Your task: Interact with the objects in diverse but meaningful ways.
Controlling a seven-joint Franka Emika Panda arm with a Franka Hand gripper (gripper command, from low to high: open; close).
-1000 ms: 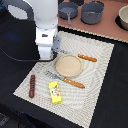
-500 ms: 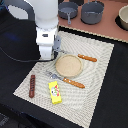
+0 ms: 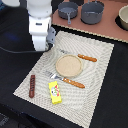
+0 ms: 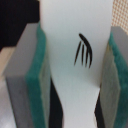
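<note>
Close-up: green-padded gripper (image 4: pixel 75 75) clenched on white oblong piece w/ black marks (image 4: pixel 75 45), lifted clear. Round tan plate (image 3: pixel 68 65) sits nearby, prob. the drop spot.

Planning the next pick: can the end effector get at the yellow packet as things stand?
Probably not yet. The end effector is shut on a white piece. The yellow packet itself lies uncovered on the placemat.

A mock dining setup in a robot lab: a white robot arm (image 3: pixel 39 22) stands over a dark tabletop (image 3: pixel 12 65). A beige woven placemat (image 3: pixel 95 75) holds a round tan plate (image 3: pixel 68 65) flanked by wooden-handled cutlery (image 3: pixel 70 81). Two grey pots (image 3: pixel 92 11) sit on a brown board behind.
</note>
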